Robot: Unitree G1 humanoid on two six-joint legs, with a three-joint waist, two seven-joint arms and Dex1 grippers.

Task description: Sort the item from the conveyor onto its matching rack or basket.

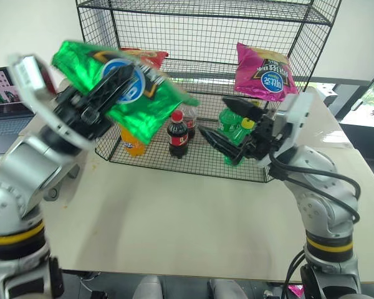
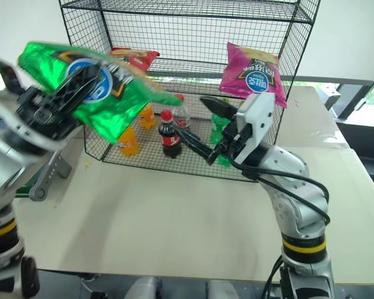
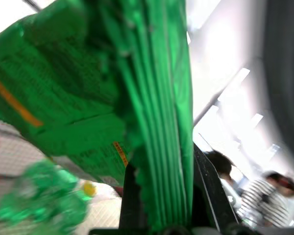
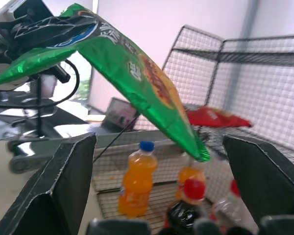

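Note:
The item, a shiny green chip bag (image 1: 143, 99) with a round blue-and-white logo, hangs in the air in front of the rack's lower left part. My left gripper (image 1: 121, 78) is shut on it, its black fingers (image 3: 132, 196) pinching the crumpled edge. The bag's far corner (image 4: 198, 152) droops towards the rack (image 1: 206, 25), a tall black wire-mesh unit at the back of the table. My right gripper (image 1: 213, 116) is open and empty to the right of the bag, pointing at it. A grey end of the conveyor (image 2: 42, 180) shows at the table's left edge.
A red bag (image 1: 146, 57) and a magenta bag (image 1: 265, 73) lie on the rack's middle shelf. The bottom shelf holds an orange bottle (image 1: 132, 142), a cola bottle (image 1: 177, 134) and green bottles (image 1: 234, 128). A laptop (image 1: 3, 93) is at the left. The white table (image 1: 174, 224) stretches in front.

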